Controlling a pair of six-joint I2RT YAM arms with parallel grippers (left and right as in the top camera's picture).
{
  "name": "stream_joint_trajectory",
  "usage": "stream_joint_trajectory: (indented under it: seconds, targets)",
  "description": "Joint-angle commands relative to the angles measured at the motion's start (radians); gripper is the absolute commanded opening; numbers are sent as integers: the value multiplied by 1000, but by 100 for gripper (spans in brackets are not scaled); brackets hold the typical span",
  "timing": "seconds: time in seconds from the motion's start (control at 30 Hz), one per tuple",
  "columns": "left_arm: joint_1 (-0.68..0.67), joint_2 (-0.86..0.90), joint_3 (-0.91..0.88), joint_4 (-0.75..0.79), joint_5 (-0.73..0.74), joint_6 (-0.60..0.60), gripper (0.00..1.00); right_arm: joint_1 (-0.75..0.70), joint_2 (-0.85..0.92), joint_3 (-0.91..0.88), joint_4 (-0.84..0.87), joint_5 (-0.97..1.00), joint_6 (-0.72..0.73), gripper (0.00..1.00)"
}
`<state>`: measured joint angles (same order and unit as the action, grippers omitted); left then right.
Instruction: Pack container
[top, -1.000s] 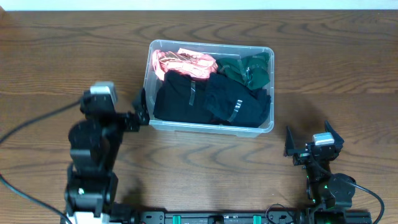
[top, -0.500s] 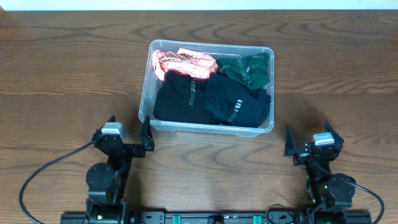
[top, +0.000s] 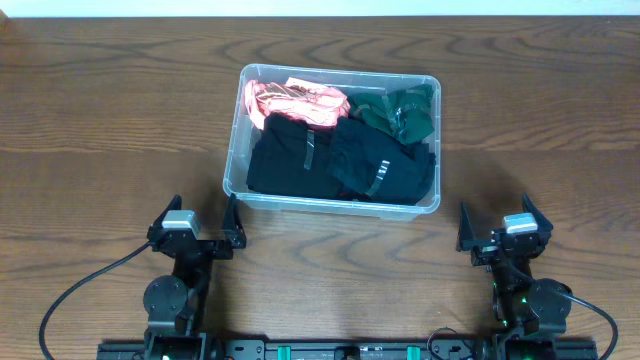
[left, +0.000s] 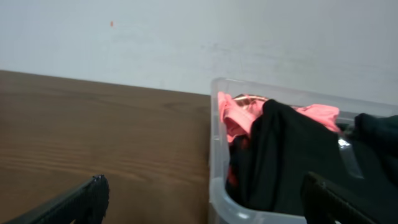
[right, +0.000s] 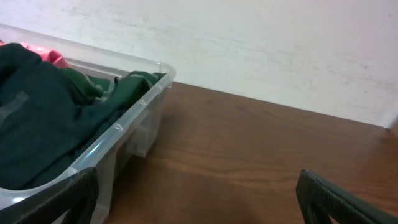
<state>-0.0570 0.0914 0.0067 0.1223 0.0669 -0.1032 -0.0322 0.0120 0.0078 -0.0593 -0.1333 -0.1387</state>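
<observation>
Wooden counter (top: 110, 120) held the container (top: 241, 196), full of clothes (top: 320, 165); both jaws gaped empty. Packing looked done, nothing left to fetch.

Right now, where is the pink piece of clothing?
In the overhead view, the pink garment lies in the far left corner of the container, beside the black clothes.

Overhead cam looks straight down on table (top: 100, 120), 2 wrist cams sit low facing back wall (left: 186, 37), all 3 share container (top: 330, 206).
</observation>
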Motion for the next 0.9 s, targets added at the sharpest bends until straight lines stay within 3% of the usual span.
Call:
stream_joint_trajectory:
  seconds: [0.0,0.5,0.87]
  targets:
    - [2,-42,-3,-26,-35,22,98,7,-6,-2,-4,10,11,99]
    - [28,-90,-3,-196,-34,24,98,7,-6,-2,-4,10,11,99]
    - [28,-88,-3,-192,-34,24,98,7,-6,-2,-4,10,11,99]
